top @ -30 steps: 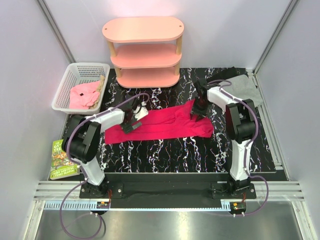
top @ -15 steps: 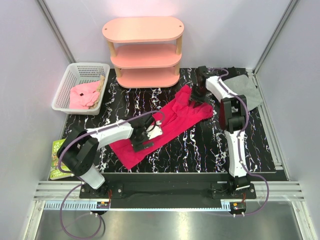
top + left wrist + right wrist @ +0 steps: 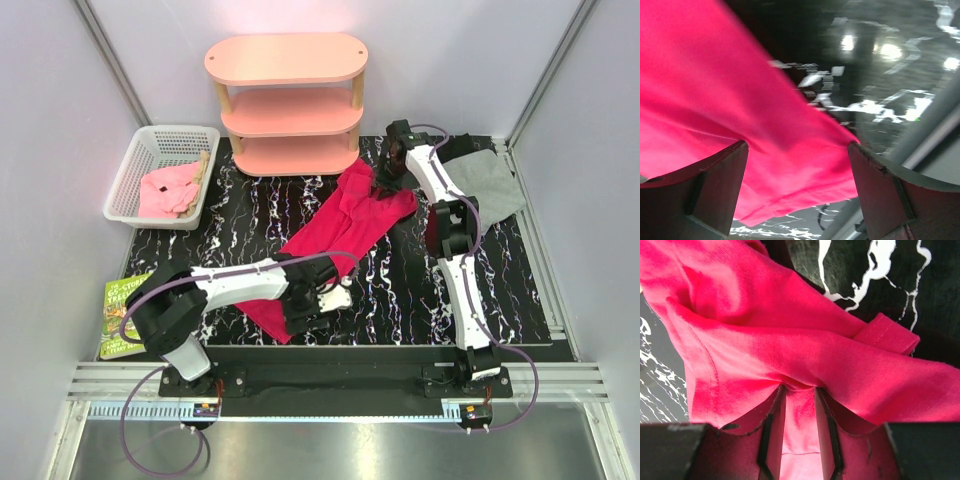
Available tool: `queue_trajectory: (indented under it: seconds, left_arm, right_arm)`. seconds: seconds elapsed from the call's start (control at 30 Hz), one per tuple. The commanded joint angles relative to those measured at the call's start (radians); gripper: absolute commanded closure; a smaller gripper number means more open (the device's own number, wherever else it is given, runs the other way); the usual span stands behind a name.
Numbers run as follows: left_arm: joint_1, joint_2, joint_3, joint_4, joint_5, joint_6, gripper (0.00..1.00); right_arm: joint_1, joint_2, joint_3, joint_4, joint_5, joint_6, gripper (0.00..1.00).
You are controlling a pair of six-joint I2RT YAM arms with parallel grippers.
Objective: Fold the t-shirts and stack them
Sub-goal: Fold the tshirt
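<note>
Right claw (image 3: 799,392): part open on a gathered fold of the red t-shirt (image 3: 345,228), with a gap between both fingers. It stands at the far side of the table (image 3: 400,295). Left claw (image 3: 796,150): fingers spread wide at the near edge of the table, over the shirt's opposite end. The wrist view there is blurred, so I cannot confirm whether either pad touches the cloth. The red t-shirt runs as one long diagonal band from my left claw, near and left of centre, up to my right claw at the far right. It is rumpled and unfolded. The grey t-shirt (image 3: 490,180) lies in the far right corner, apart from the red one.
</note>
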Motion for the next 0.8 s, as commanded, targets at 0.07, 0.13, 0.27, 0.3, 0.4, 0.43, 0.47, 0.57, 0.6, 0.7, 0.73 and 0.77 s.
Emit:
queue_trajectory:
  seconds: [0.07,0.13,0.27,0.3,0.4,0.43,0.47,0.57,0.6,0.7,0.73,0.77]
  left_arm:
    - [-0.042,0.007,0.005,-0.025,0.113,-0.019,0.14]
    - [-0.052,0.015,0.010,-0.027,0.125,-0.021,0.15]
    - [-0.047,-0.008,0.017,-0.024,0.102,-0.016,0.15]
    - [-0.041,-0.024,0.022,-0.024,0.087,-0.010,0.15]
    - [0.055,-0.106,0.056,-0.047,0.055,0.005,0.15]
    - [0.095,-0.166,0.076,-0.056,0.055,0.012,0.15]
    - [0.140,-0.198,0.100,-0.071,0.061,0.018,0.15]
    - [0.342,-0.324,0.265,-0.111,0.098,0.051,0.14]
    - [0.434,-0.352,0.296,-0.117,0.107,0.058,0.14]
    - [0.587,-0.459,0.386,-0.122,0.159,0.058,0.12]
    - [0.614,-0.505,0.395,-0.122,0.173,0.058,0.11]
    - [0.629,-0.525,0.395,-0.123,0.168,0.056,0.11]
  right_arm:
    - [-0.005,-0.058,-0.200,-0.016,0.088,-0.028,0.63]
    - [-0.007,-0.087,-0.257,0.016,0.106,-0.034,0.53]
    - [-0.005,-0.155,-0.276,0.035,0.157,-0.060,0.45]
    - [-0.004,-0.166,-0.262,0.032,0.171,-0.062,0.43]
    - [-0.001,-0.230,-0.225,0.033,0.218,-0.060,0.29]
    - [-0.001,-0.250,-0.216,0.032,0.231,-0.066,0.27]
    - [0.001,-0.288,-0.213,0.032,0.238,-0.072,0.23]
    - [0.010,-0.371,-0.219,0.033,0.277,-0.086,0.23]
    - [0.021,-0.396,-0.228,0.034,0.286,-0.088,0.22]
    - [0.061,-0.483,-0.277,0.058,0.362,-0.115,0.13]
    - [0.081,-0.509,-0.291,0.064,0.372,-0.129,0.12]
    - [0.093,-0.520,-0.293,0.064,0.376,-0.137,0.11]
